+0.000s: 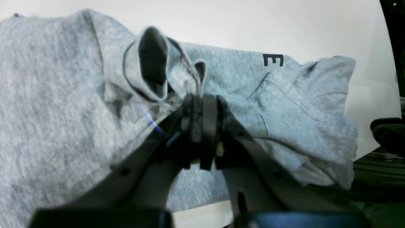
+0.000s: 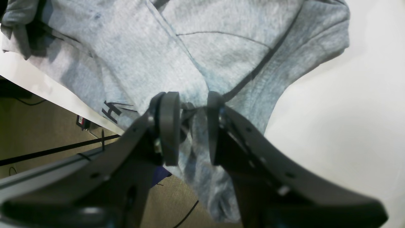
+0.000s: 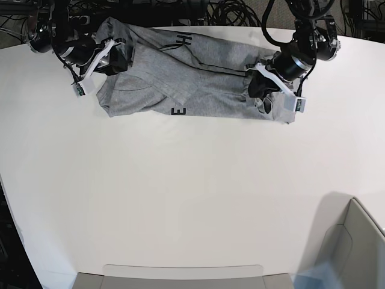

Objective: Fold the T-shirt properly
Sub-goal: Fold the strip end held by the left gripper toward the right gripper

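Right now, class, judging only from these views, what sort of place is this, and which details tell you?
Probably a robotics lab or test bench, not a home. A broad white table holds one grey T-shirt, with tangled black cables along its far edge.

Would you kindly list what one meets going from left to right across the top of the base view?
Right claw part open over cloth → letter H → T-shirt middle → left claw gripping cloth → bare table.
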Tool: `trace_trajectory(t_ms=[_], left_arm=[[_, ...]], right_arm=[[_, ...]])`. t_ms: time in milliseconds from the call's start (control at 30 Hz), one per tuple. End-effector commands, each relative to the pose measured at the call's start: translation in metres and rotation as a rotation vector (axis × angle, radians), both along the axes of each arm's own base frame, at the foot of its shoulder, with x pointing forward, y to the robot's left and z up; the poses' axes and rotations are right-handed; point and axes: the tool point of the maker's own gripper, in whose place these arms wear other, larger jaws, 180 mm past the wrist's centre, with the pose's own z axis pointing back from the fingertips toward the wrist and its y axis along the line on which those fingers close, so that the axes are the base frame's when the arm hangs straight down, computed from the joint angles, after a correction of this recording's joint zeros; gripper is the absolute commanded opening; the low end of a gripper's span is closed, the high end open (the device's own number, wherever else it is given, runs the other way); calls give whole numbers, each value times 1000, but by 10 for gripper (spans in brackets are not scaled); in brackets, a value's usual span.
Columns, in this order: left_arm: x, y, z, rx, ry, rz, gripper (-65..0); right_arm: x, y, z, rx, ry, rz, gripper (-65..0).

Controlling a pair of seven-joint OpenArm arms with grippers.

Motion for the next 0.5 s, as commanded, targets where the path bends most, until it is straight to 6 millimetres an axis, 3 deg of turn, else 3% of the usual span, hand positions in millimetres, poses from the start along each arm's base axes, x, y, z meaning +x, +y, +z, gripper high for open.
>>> trace_trajectory(t_ms=[0,67,167,467], left_arm=[[5,0,7,-13,-34,4,-650],[5,-1,8,-14,-35,4,-621],[4,-2,8,-17,-35,2,-502],[3,-1,7,-16,-26,-1,-512]], right_arm=[[4,1,7,10,-27,4,-494],[4,1,7,10,-27,4,-494],[4,1,7,10,-27,4,-494],[4,1,7,10,-27,4,-494]])
